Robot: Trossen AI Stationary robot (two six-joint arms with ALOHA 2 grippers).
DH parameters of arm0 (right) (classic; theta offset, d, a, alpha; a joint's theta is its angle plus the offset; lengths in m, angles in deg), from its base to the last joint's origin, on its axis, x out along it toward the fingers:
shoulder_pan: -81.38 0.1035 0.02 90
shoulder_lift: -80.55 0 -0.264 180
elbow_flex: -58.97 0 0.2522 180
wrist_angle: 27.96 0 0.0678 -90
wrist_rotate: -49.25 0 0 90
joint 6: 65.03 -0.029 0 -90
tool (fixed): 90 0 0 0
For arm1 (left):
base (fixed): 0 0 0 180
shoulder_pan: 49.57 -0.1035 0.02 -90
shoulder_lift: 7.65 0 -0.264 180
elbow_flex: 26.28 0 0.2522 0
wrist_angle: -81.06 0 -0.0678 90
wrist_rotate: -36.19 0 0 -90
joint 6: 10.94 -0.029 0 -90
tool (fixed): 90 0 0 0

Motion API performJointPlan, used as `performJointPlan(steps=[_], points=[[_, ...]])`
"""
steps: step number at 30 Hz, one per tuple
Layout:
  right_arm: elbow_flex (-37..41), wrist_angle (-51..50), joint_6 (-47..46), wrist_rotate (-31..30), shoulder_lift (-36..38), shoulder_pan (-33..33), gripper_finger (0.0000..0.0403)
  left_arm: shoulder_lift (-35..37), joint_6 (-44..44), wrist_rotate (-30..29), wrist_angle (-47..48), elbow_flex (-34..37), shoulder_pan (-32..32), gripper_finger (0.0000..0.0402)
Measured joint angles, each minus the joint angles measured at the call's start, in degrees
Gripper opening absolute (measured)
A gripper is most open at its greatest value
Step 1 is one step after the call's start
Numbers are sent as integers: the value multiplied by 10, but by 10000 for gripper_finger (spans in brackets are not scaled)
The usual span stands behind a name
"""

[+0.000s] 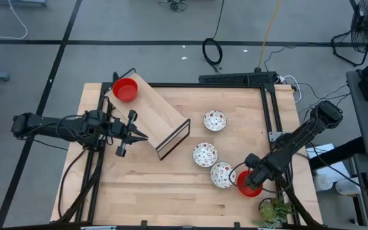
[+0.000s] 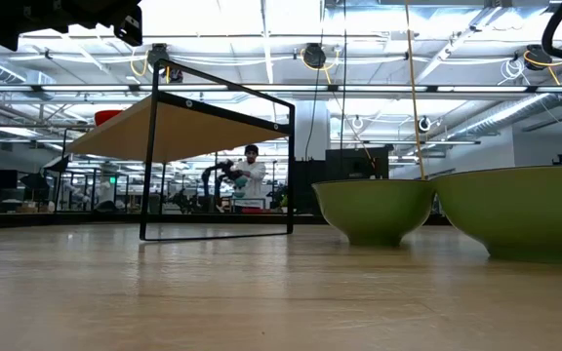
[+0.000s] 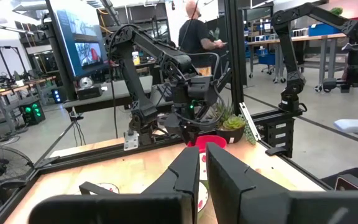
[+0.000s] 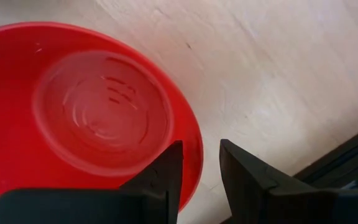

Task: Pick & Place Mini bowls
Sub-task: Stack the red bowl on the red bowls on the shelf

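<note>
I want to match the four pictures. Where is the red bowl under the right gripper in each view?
High view: red bowl, lower right, at the right gripper.
Low view: not visible.
Left wrist view: small, centre.
Right wrist view: fills the left.
Shared landmark: right arm.

Three white floral-speckled bowls (image 1: 214,120), (image 1: 204,154), (image 1: 222,174) upright on table, right half. One red bowl (image 1: 125,89) on raised wooden shelf; another red bowl (image 1: 248,184) near table's right edge.

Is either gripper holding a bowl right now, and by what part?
The right gripper straddles the rim of a red bowl at the table's near right corner; it does not grip it yet. The left gripper holds nothing.
</note>
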Motion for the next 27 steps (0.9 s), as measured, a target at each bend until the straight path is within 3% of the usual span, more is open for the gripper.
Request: performJointPlan(steps=[27], points=[[0,12,17,-15,0,-22,92,0,0,0,0,0,0,35]])
